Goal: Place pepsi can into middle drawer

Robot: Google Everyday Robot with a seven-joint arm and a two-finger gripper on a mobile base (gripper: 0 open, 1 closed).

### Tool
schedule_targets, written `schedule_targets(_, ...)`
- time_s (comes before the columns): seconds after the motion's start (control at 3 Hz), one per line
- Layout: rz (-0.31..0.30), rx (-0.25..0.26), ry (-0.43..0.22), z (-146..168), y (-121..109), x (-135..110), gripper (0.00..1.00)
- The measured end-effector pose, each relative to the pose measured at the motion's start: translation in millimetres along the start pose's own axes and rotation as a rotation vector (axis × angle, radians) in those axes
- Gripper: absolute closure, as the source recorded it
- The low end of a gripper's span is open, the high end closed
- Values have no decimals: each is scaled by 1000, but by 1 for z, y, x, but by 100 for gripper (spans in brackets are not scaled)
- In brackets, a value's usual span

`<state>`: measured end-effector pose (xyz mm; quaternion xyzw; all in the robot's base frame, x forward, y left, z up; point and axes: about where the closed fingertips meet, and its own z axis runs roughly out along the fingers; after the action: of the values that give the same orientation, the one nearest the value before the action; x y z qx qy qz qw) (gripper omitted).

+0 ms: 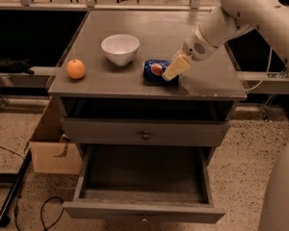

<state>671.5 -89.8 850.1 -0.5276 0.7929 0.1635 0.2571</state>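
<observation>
The pepsi can [152, 70] lies on its side on the grey cabinet top [192, 37], right of centre, with its round logo facing me. My gripper [172, 69] comes down from the upper right and sits at the can's right end, touching or overlapping it. The middle drawer [143, 211] is pulled out wide open below, near the floor. Its dark floor is bare and its plain front panel faces me.
A white bowl [119, 48] stands left of the can and an orange fruit [75, 69] sits near the top's left edge. A shut drawer front with a round knob [145, 135] lies above the open drawer. A cardboard box [50, 150] stands on the floor at left.
</observation>
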Motion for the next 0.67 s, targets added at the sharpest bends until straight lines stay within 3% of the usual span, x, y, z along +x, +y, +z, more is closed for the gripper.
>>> schedule_targets(0.33,18,15,33,-13,-2,-1,100)
schedule_targets(0.67,14,49,75,-47,7,0,100)
